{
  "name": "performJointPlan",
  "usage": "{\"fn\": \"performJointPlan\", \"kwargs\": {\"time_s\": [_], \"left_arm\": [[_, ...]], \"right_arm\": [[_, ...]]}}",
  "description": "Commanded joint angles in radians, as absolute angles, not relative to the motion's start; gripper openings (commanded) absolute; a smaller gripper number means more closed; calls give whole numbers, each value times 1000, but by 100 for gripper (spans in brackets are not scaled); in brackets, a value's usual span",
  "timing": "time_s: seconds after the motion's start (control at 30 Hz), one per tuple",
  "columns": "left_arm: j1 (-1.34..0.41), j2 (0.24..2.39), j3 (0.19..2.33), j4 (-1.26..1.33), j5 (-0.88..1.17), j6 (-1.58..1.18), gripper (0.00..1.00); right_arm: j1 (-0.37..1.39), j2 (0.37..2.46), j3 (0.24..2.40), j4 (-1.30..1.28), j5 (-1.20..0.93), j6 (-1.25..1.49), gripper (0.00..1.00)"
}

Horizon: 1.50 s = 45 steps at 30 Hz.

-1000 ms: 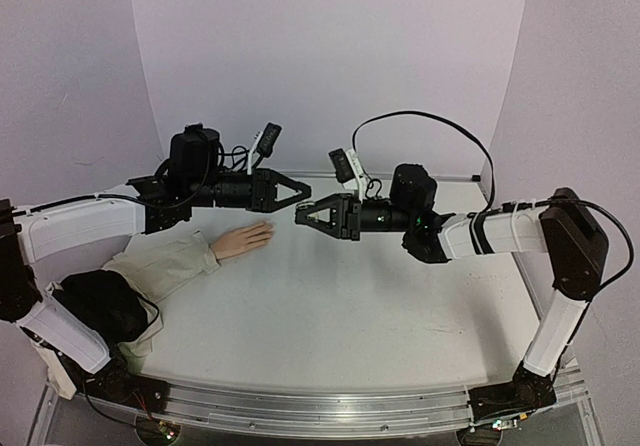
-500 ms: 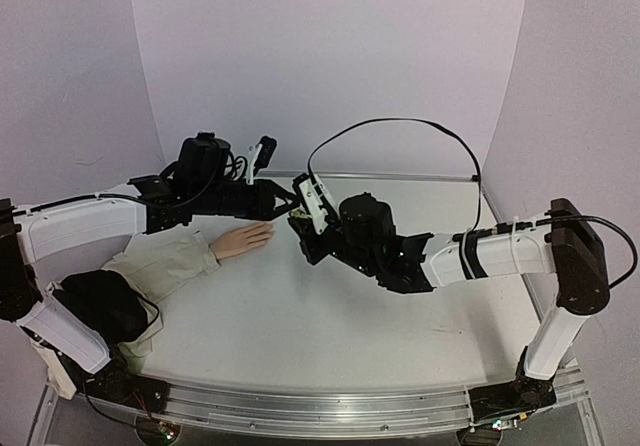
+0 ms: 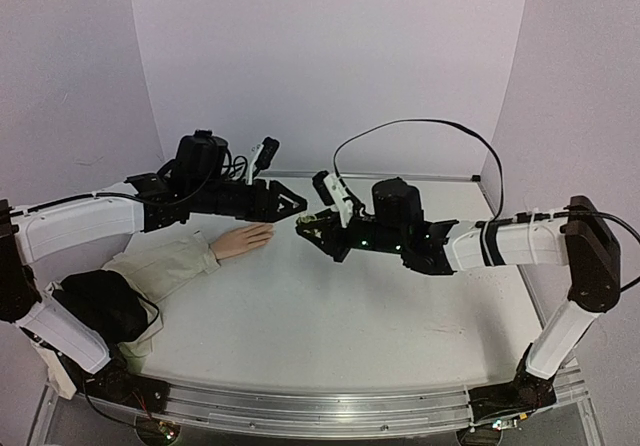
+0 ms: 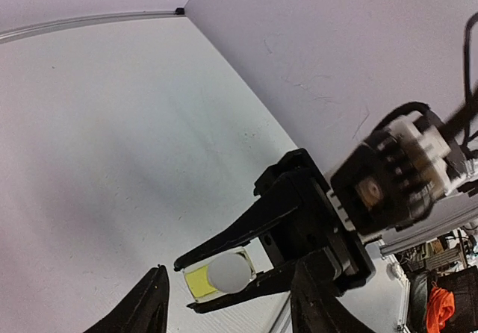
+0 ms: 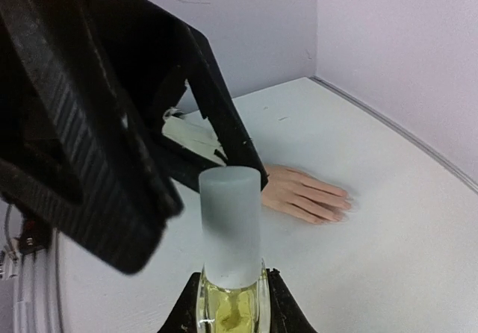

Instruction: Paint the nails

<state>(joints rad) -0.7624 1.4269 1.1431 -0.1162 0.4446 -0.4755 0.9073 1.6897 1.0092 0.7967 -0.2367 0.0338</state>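
two-handed uncapping, seemingly: pinches bottle (image 5: 230,303) in right hand (image 3: 303,223), cap (image 5: 230,213) aimed at spread left hand (image 3: 298,204) for a twist; finds nails (image 3: 269,230) flat on worktop (image 3: 330,316), left of centre, near both.

Clear glossy glass on the bottle (image 5: 228,307); its cap (image 5: 230,221) is frosted, matt and smooth. The mannequin hand (image 5: 302,195) looks like smooth peach plastic with a faint sheen; its sleeve (image 3: 165,264) is creased beige cloth. White table (image 3: 330,316), matt.
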Motion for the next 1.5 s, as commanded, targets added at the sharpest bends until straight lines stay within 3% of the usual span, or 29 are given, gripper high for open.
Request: {"fn": "performJointPlan", "kwargs": {"time_s": [0.0, 0.23, 0.57, 0.73, 0.8, 0.87, 0.93, 1.07, 1.17, 1.37, 1.47], "left_arm": [[-748, 1367, 1122, 22, 555, -504, 57], [-746, 1382, 1093, 210, 736, -580, 54], [-746, 1401, 1097, 229, 751, -595, 27], [-747, 1408, 1096, 228, 752, -580, 17], [-748, 1410, 1096, 227, 741, -574, 8], [-750, 1405, 1089, 225, 710, -566, 4], [-753, 1398, 1082, 205, 660, -550, 0], [-788, 1381, 1090, 102, 472, -496, 0], [-798, 1391, 1103, 64, 401, -498, 0], [-794, 1414, 1123, 41, 424, -500, 2], [-782, 1407, 1118, 41, 450, -506, 20]], "right_arm": [[827, 1613, 1002, 926, -643, 230, 0], [813, 1657, 1052, 1034, -863, 364, 0], [812, 1677, 1049, 1080, -838, 386, 0], [812, 1679, 1042, 1075, -764, 366, 0], [812, 1680, 1037, 1054, -701, 344, 0], [821, 1672, 1033, 983, -580, 284, 0], [860, 1656, 1038, 869, -288, 178, 0], [995, 1684, 1079, 789, 352, 35, 0], [1051, 1733, 1116, 813, 536, -50, 0], [1052, 1749, 1121, 842, 317, -90, 0], [1017, 1728, 1098, 844, 117, -63, 0]]}}
